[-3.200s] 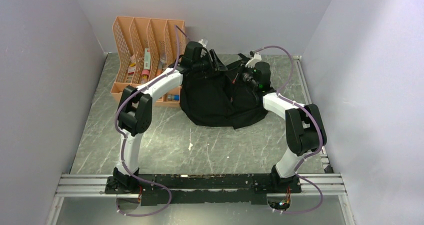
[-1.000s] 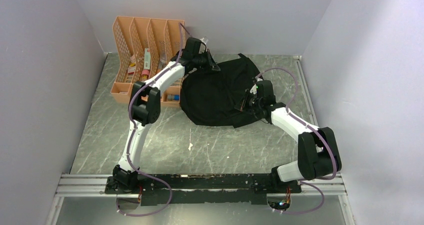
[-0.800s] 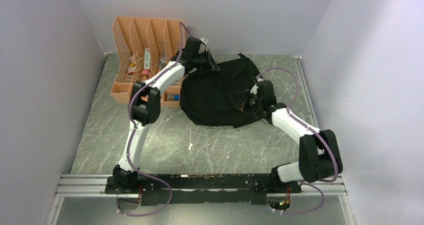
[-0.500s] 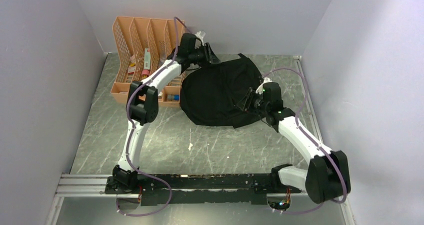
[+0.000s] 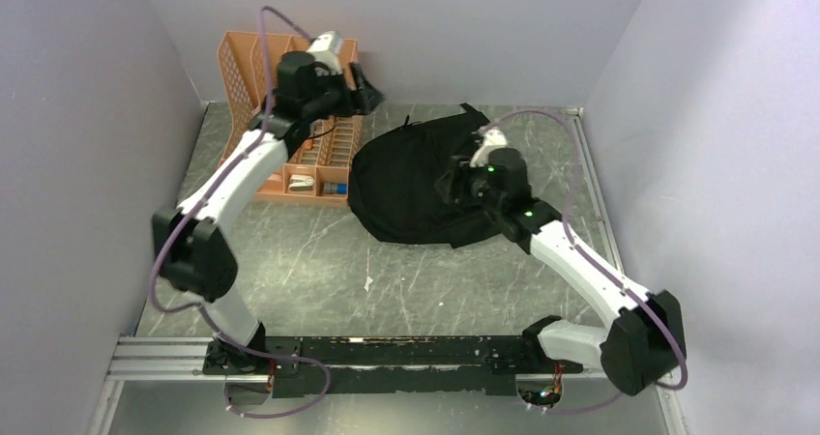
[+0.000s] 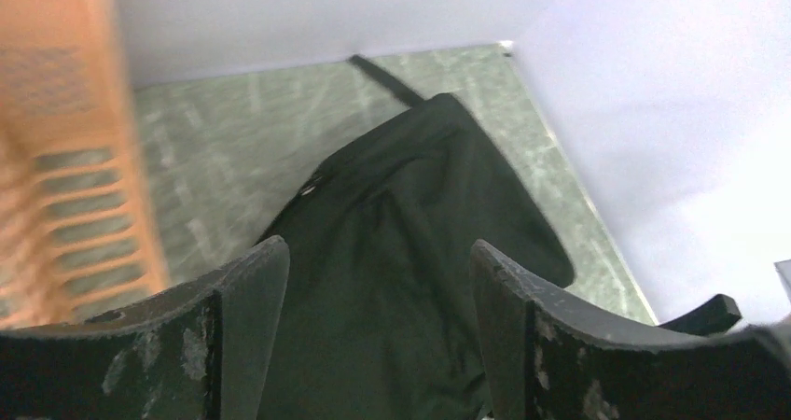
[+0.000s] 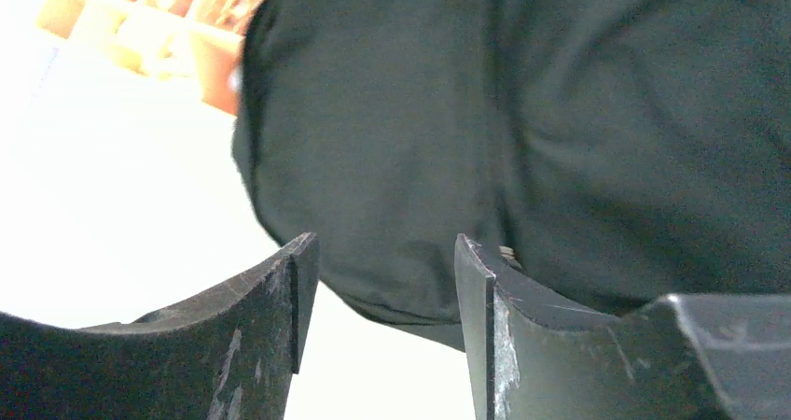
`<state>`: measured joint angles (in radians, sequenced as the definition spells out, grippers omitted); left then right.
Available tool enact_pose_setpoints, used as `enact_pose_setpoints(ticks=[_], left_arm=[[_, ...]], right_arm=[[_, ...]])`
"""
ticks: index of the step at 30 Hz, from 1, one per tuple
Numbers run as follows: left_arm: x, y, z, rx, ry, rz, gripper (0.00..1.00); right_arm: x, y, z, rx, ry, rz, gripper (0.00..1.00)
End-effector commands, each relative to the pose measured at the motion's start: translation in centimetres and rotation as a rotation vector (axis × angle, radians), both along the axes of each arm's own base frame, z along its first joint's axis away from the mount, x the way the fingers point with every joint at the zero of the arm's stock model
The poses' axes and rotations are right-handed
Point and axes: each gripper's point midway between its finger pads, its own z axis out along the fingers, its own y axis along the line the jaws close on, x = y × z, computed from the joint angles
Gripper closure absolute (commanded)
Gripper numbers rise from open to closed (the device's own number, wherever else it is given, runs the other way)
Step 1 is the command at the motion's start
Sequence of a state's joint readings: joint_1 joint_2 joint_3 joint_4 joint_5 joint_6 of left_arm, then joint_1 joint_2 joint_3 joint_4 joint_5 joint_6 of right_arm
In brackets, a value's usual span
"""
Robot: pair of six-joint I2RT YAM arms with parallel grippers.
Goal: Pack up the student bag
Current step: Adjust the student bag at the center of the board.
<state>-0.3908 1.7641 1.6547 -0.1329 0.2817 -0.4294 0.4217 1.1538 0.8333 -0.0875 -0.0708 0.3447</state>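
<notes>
Left gripper point(image 5: 365, 85) has let go and swung to the rack point(image 5: 242, 72), bag point(image 5: 406, 198) off to its right; right gripper point(image 5: 453, 181), jaws apart, empty, hovers nearer, over its right side.

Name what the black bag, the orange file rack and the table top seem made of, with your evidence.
Student bag: soft matt black fabric; it slumps and creases.
File rack: probably rigid orange plastic; moulded lattice walls.
Table top: stone or printed laminate, unclear; grey-green with pale veins.
</notes>
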Motion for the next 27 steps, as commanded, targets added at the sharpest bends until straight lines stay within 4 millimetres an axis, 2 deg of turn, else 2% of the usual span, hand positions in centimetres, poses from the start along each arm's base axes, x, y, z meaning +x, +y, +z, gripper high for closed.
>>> enact_pose_setpoints(ticks=[1,2,5,8,11,14,19,22,25,27], left_arm=[[-0.3,9.3,-2.5,0.107,0.013,0.222,0.25],[-0.7,11.5,-3.0,0.118,0.025,0.265,0.25],[-2.5,15.8,-3.4,0.151,0.026,0.372,0.25],[-4.3,18.9,-3.5,0.176,0.013,0.477,0.26],[-5.4,20.9,-4.1,0.193,0.009,0.544,0.26],[-5.9,21.8,-4.7,0.213,0.016,0.572,0.26],[-5.9,22.0,-5.6,0.205,0.031,0.573,0.27],[-5.8,21.9,-6.0,0.198,0.044,0.563,0.27],[-5.8,22.1,-5.9,0.193,0.042,0.568,0.27],[-5.8,22.4,-6.0,0.195,0.046,0.574,0.27]], right_arm=[[-0.8,5.4,0.6,-0.099,-0.042,0.144,0.41],[-0.9,6.5,0.4,-0.122,-0.045,0.16,0.4],[-1.5,10.0,-0.4,-0.185,-0.056,0.219,0.39],[-2.1,13.7,-1.6,-0.222,-0.056,0.282,0.37],[-2.1,17.0,-3.7,-0.265,-0.034,0.318,0.37],[-1.1,19.4,-5.0,-0.306,-0.012,0.306,0.36],[0.3,21.5,-8.8,-0.351,0.064,0.288,0.35],[0.8,21.8,-10.8,-0.384,0.095,0.266,0.35],[1.5,21.0,-12.7,-0.449,0.115,0.217,0.35],[1.5,20.8,-13.8,-0.473,0.132,0.217,0.4]])
